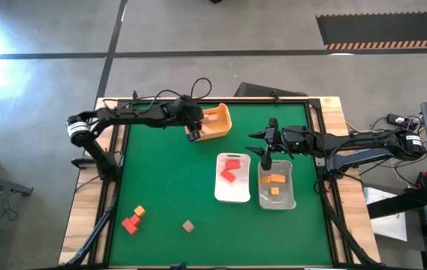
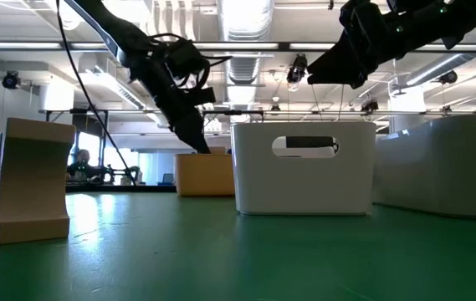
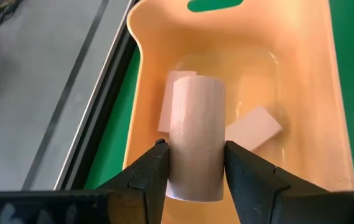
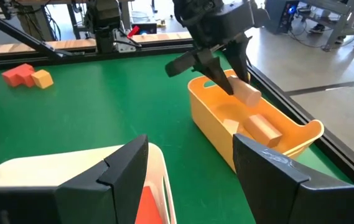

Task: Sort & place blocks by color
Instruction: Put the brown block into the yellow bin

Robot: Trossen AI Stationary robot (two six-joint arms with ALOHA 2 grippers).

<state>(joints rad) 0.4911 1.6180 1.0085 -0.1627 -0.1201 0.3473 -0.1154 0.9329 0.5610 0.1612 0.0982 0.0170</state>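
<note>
loose blocks [image 1: 133, 220]: red and orange cluster plus one tan, near-left of worktop [image 1: 160, 180], unsorted.
left end effector [image 3: 195, 163]: clamped on tan block [image 3: 195, 146], over the yellow tub [image 1: 215, 122] holding other tan pieces; likely a colour-matched drop.
white tray [image 1: 233, 196]: reds.
clear tray [image 1: 276, 201]: oranges.
right end effector [image 1: 266, 160]: spread wide, empty, above the trays, waiting.
</note>
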